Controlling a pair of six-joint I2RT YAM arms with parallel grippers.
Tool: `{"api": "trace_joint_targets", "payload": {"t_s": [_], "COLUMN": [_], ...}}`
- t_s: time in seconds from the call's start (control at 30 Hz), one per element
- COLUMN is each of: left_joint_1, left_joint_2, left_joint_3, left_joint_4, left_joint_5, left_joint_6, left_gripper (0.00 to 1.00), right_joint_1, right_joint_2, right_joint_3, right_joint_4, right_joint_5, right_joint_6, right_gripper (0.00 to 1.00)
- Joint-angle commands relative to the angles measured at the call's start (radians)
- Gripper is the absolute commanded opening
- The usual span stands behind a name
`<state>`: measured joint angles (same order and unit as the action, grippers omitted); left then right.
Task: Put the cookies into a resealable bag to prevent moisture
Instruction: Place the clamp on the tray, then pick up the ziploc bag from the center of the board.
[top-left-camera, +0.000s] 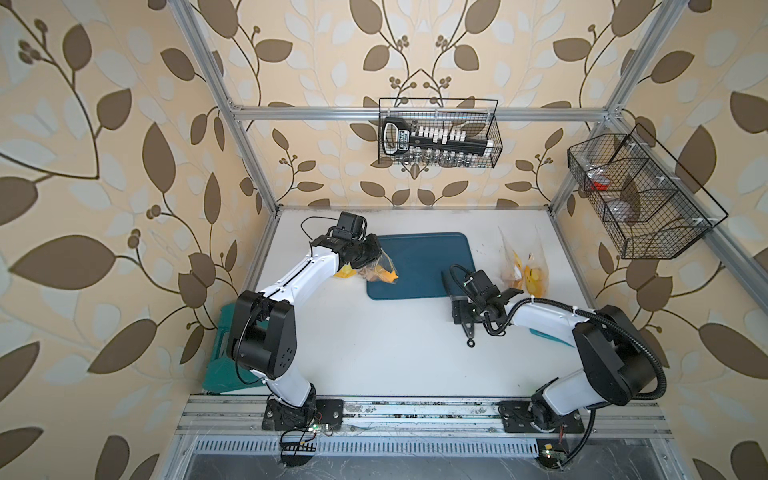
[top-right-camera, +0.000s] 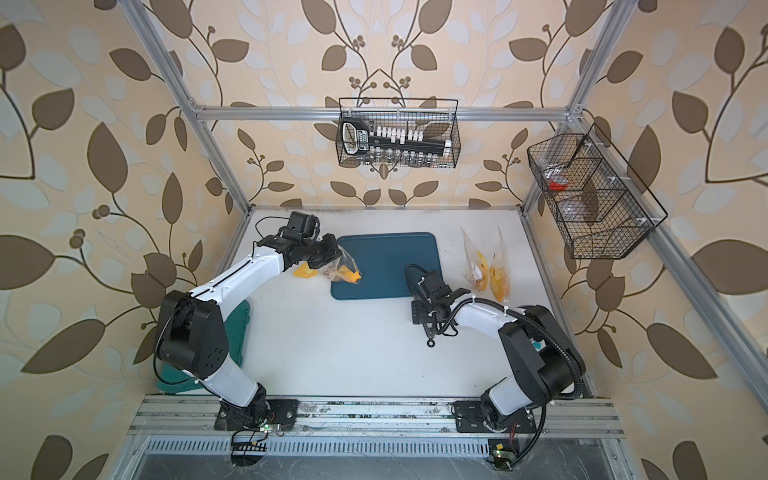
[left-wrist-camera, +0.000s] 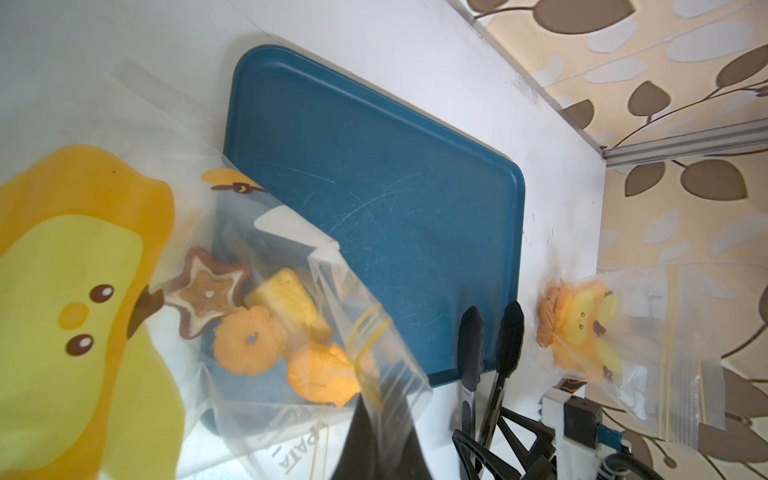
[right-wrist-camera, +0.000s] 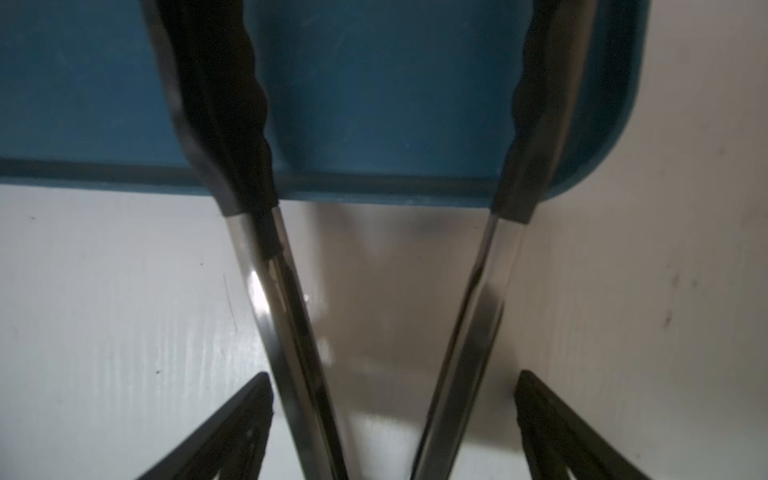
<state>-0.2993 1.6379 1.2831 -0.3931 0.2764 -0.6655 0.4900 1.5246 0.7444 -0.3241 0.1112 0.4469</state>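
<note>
The left gripper is pinched shut on the corner of a clear resealable bag, right by the yellow zip lines. The bag sags away from it onto the near left corner of the blue tray. The cookies sit inside it: a brown star, an orange flower, a pale square and at least one more. The right gripper stands spread wide with the tongs lying loose between its fingers. There's a clear gap on one side, so I'd say it holds nothing. The tongs point up the surface, their black tips resting over the tray's near right edge.

From the right gripper the bag lies straight across the tray, toward the robot's left, so the left arm is far nearer. The tray looks bare, so closing the zip is probably what's left, and the free arm would have to cross for it.

Plastic hides the left fingertips from above, and I can't tell whether the zip is pressed closed. Two more filled bags lie beyond the tray's right side, their contents blurring into the yellow prints
</note>
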Motion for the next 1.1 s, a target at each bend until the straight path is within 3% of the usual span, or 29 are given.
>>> {"api": "trace_joint_targets", "payload": {"t_s": [0.0, 0.17, 0.23, 0.3, 0.37, 0.47, 0.63, 1.07], "left_joint_1": [0.012, 0.012, 0.012, 0.012, 0.012, 0.012, 0.012, 0.012], "left_joint_2": [-0.047, -0.049, -0.049, -0.049, -0.049, -0.051, -0.062, -0.070], "left_joint_3": [0.011, 0.012, 0.015, 0.016, 0.020, 0.019, 0.012, 0.012], "left_joint_4": [0.017, 0.014, 0.014, 0.012, 0.010, 0.009, 0.008, 0.006], "left_joint_5": [-0.019, -0.014, -0.011, -0.010, -0.008, -0.008, -0.009, -0.003], "left_joint_6": [0.001, 0.000, 0.000, 0.000, -0.002, -0.003, -0.001, -0.006], "left_gripper": [0.00, 0.00, 0.00, 0.00, 0.00, 0.00, 0.00, 0.00], "right_joint_1": [-0.005, 0.002, 0.010, 0.023, 0.045, 0.073, 0.102, 0.104], "right_joint_2": [-0.045, -0.178, -0.236, -0.243, -0.205, -0.100, 0.067, 0.416], "right_joint_3": [0.010, 0.004, -0.016, -0.030, -0.010, 0.044, 0.131, 0.411], "right_joint_4": [-0.040, 0.014, 0.138, 0.300, 0.413, 0.534, 0.717, 0.732], "right_joint_5": [-0.013, 0.053, -0.043, -0.226, -0.323, -0.412, -0.454, -0.489], "right_joint_6": [-0.011, 0.002, -0.036, -0.086, -0.094, -0.100, -0.116, -0.132], "right_gripper": [1.00, 1.00, 0.96, 0.85, 0.74, 0.73, 0.70, 0.58]}}
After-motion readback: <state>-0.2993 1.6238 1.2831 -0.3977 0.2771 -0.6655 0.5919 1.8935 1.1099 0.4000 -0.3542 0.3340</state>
